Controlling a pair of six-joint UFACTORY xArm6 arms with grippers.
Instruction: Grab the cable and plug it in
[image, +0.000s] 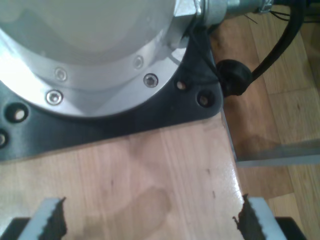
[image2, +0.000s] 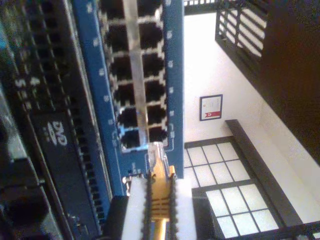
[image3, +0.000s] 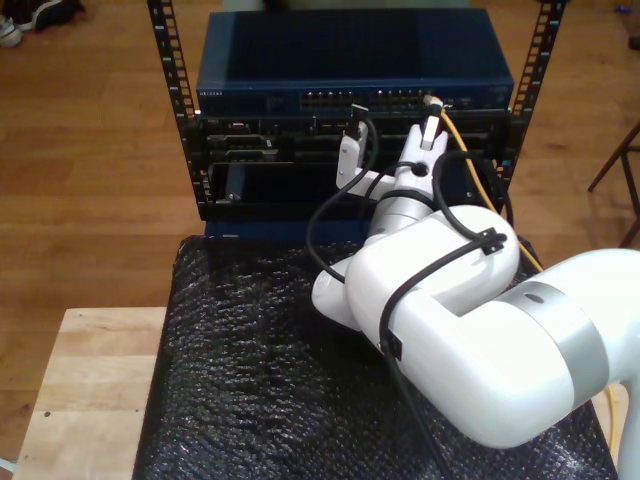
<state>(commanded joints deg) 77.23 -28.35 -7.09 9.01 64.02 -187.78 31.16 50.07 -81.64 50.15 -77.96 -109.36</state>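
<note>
Insertion is the step in hand: I judge the grab as done, since my second gripper (image2: 159, 210) is closed on the cable (image2: 159, 200), its white pads (image2: 136, 210) pinching the orange-yellow jacket just behind the plug (image2: 156, 152). In the second wrist view the clear plug points at the blue switch (image2: 172, 65) and its tip sits just beside the nearest ports (image2: 131, 137), close to the end of the port block but not yet seated, as far as I can tell. In the exterior view the same arm (image3: 440, 300) reaches up to the rack (image3: 350, 120), and the cable (image3: 470, 160) runs from the switch face down past the arm toward the exterior view's right. The next move calls for squaring the plug with one port opening, then a short straight push along the plug axis; I would keep the grip firm so the plug does not tilt under load. My first gripper (image: 150, 222) stands wide and holds nothing, hanging over a wooden surface (image: 150, 175) beside a metal base flange (image: 90, 55). Count: one orange-yellow cable, one plug, one blue switch. The second wrist view shows two columns of ports, six visible in each; I cannot tell the full total. Two toothed fingertips (image: 50, 220) show in the first wrist view.
</note>
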